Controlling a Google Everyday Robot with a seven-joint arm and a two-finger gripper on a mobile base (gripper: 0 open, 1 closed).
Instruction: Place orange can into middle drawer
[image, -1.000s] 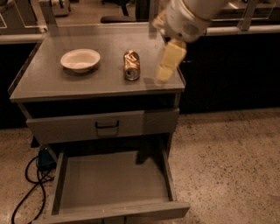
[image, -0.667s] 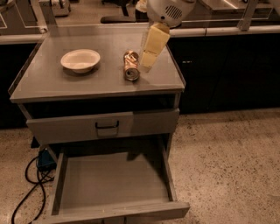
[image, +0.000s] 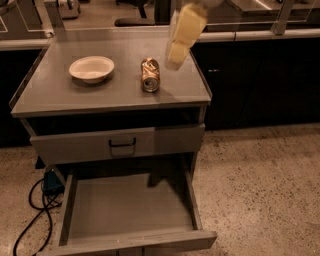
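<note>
We see the orange can (image: 150, 75) lying on its side on the grey table (image: 60, 95), towards the right half of the top, with its silver-rimmed end turned to the camera. To its left, well apart from it, stands a white bowl (image: 92, 67), upright, and all we can make out inside it is its own pale surface. The end effector (image: 176, 54), a pale yellowish shape, hangs over the table's right rear part, just beside the can on its right and above it, not touching it. We cannot tell whether the end effector is open or closed, and we see nothing held in it. Below the tabletop sits a shut grey drawer front with a black handle (image: 122, 145). Under that, the middle drawer (image: 130, 210) is pulled out towards the camera, a shallow grey tray with low side walls; its flat grey floor shows bare, partly in shadow at the back. The can is not in it. Dark cables (image: 31, 200) lie on the speckled floor at the left.
</note>
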